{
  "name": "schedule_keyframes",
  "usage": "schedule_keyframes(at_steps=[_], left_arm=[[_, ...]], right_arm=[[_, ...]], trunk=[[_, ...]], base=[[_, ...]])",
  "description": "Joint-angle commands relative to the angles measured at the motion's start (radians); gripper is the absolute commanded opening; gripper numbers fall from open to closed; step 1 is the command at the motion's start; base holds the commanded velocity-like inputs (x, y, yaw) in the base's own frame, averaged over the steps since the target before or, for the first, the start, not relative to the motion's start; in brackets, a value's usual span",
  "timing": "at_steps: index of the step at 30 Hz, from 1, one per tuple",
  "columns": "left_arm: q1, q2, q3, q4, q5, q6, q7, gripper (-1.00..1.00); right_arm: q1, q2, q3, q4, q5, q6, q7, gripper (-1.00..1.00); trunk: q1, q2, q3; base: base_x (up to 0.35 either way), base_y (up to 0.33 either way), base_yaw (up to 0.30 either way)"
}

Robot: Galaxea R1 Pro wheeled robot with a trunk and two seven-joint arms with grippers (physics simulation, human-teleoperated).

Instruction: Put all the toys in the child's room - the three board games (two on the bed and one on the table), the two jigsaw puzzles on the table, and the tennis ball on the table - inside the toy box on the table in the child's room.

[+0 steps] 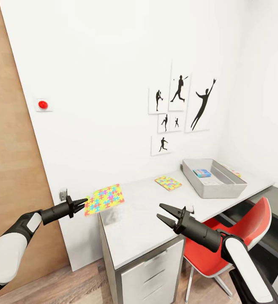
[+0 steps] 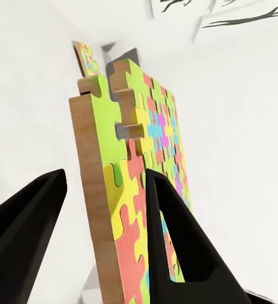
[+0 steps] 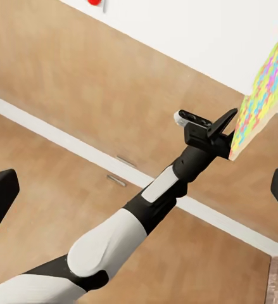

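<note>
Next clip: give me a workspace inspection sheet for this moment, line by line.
Surface: white table, mostly bare.
Job's things: one jigsaw puzzle held off the table's end; second jigsaw puzzle flat on the table; toy box holds a blue board game.
Clutter: nothing seen.
Grippers: left gripper pinches the held puzzle's edge; right gripper open, empty.
Cables: nothing seen.
Surroundings: red chair, silhouette pictures, red wall button.
</note>
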Motion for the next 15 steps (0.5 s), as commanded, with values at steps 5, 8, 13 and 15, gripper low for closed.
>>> schedule_keyframes(at_steps=[5, 8, 13, 15], left_arm=[[-0.001, 0.001, 0.001, 0.000, 0.000, 0.008, -0.001, -1.00], [-0.001, 0.002, 0.000, 0.000, 0.000, 0.009, -0.001, -1.00], [-0.002, 0.005, 0.000, -0.003, 0.000, 0.014, -0.001, -1.00], [-0.002, 0.006, 0.000, -0.004, 0.000, 0.022, -0.001, -1.00]], right_arm=[[-0.001, 0.002, 0.000, 0.001, 0.007, -0.013, 0.008, 1.00], [-0.001, 0.003, 0.000, 0.001, 0.006, -0.015, 0.008, 1.00], [-0.001, 0.010, 0.001, 0.001, 0.006, -0.016, 0.008, 1.00], [-0.001, 0.011, 0.002, 0.001, 0.006, -0.015, 0.008, 1.00]], trunk=[[-0.019, 0.035, 0.015], [-0.031, 0.056, 0.024], [-0.050, 0.091, 0.040], [-0.058, 0.105, 0.046]], base=[[0.000, 0.000, 0.000], [0.000, 0.000, 0.000], [0.000, 0.000, 0.000], [0.000, 0.000, 0.000]])
